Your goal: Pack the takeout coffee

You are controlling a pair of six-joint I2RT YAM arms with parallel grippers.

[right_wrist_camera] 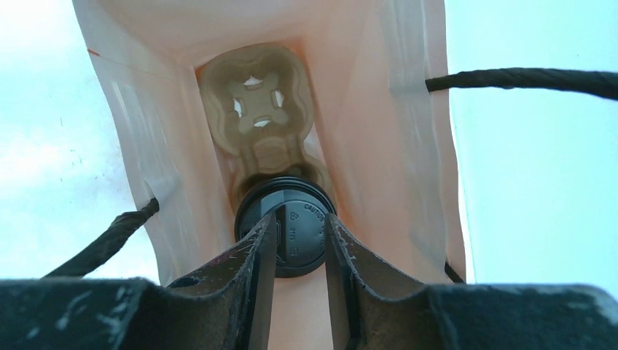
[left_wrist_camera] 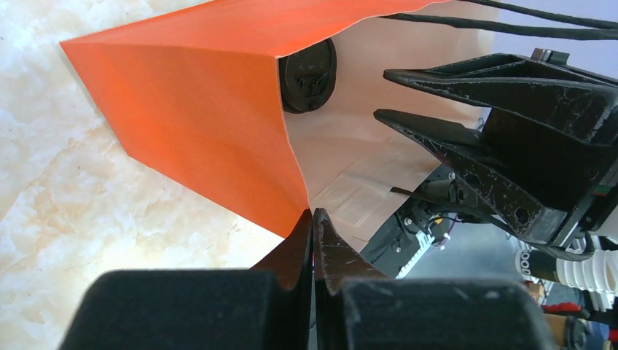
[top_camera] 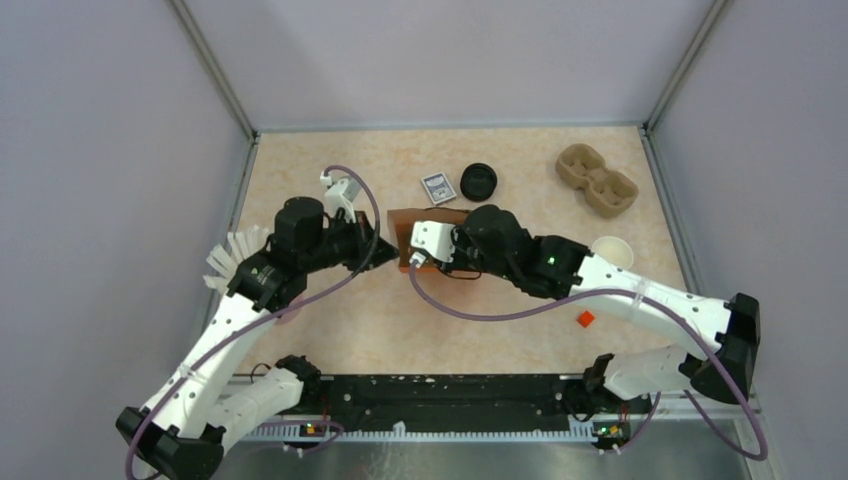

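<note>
The orange paper bag [top_camera: 402, 222] stands mid-table with its mouth up. My left gripper [left_wrist_camera: 313, 217] is shut on the rim of the bag [left_wrist_camera: 197, 102] and holds the mouth open. My right gripper [right_wrist_camera: 300, 222] is open and reaches into the bag; its fingers [left_wrist_camera: 437, 138] also show in the left wrist view. Deep in the bag [right_wrist_camera: 379, 131] the takeout coffee sits in a brown pulp carrier [right_wrist_camera: 255, 109]. Only its black lid [right_wrist_camera: 302, 237] shows, just beyond my fingertips and also in the left wrist view [left_wrist_camera: 310, 73]. The tan cup body is hidden.
On the table behind the bag lie a loose black lid [top_camera: 479, 181] and a small grey packet [top_camera: 437, 186]. A second pulp carrier [top_camera: 597, 180] sits back right. An open white cup [top_camera: 612, 252] stands right. A small red piece [top_camera: 585, 319] lies near my right arm.
</note>
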